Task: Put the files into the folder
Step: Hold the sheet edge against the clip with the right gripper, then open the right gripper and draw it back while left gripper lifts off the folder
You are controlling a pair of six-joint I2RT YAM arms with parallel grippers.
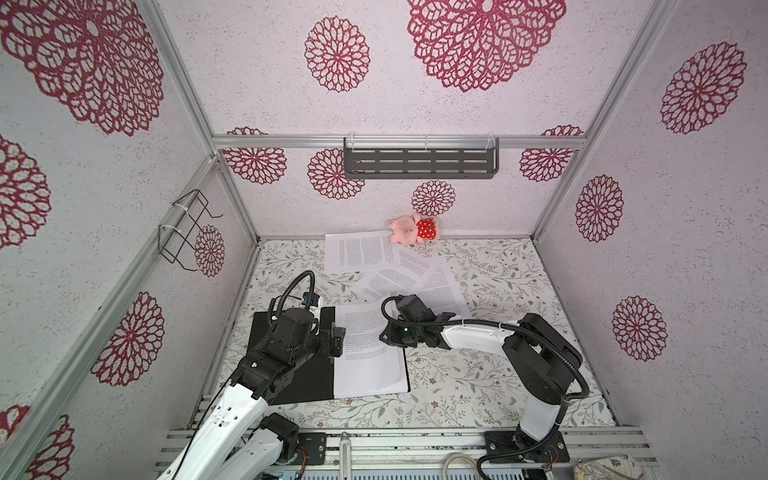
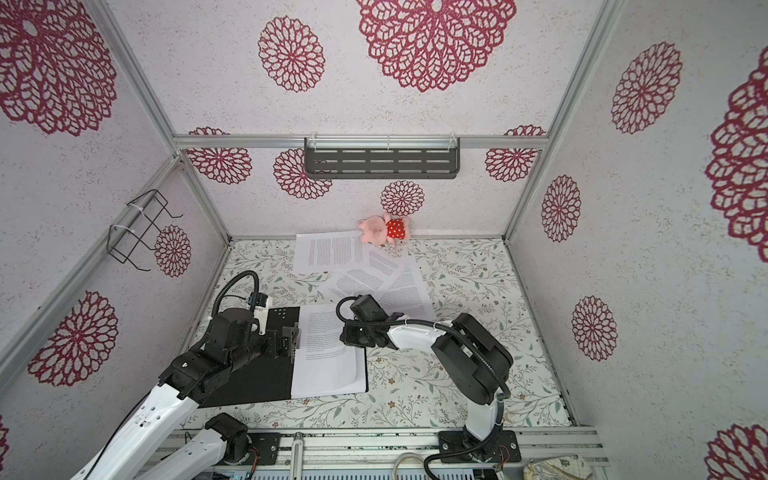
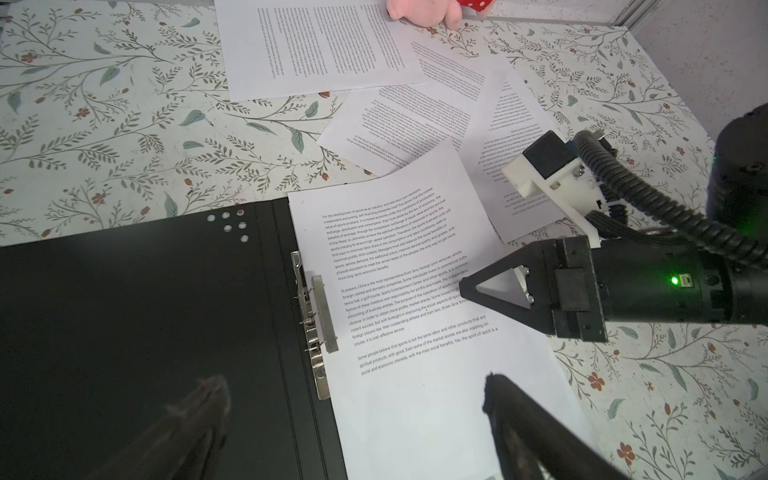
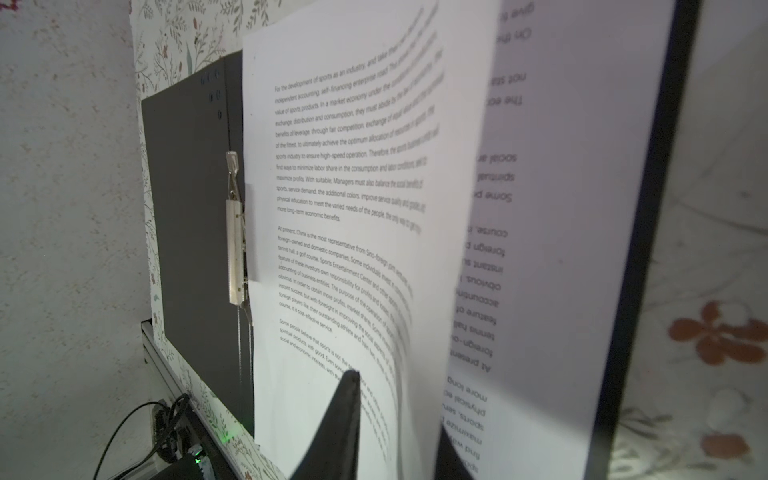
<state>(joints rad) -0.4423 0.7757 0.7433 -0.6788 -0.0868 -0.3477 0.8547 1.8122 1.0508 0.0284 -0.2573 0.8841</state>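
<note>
Floral-print table covering [image 1: 478, 374] carries the folder [image 1: 291, 382], which lies open near the left arm, black inside up. Both top views show the files in two groups: a stack [image 1: 370, 370] on the folder's right half, and loose sheets [image 1: 361, 251] fanned at the far side, one touching a pink plush toy [image 1: 409, 229]. The wrist views alone resolve the metal spine clip [image 3: 318, 316], just beside the stack. The right wrist view shows the top sheet [image 4: 332, 208] lifted and curled, and a black cover edge [image 4: 648, 249]. Left gripper [image 3: 353, 380]: fingers spread wide above the spine, holding nothing. Right gripper [image 3: 462, 290]: fingers slightly apart, with the top sheet's raised edge between them.
</note>
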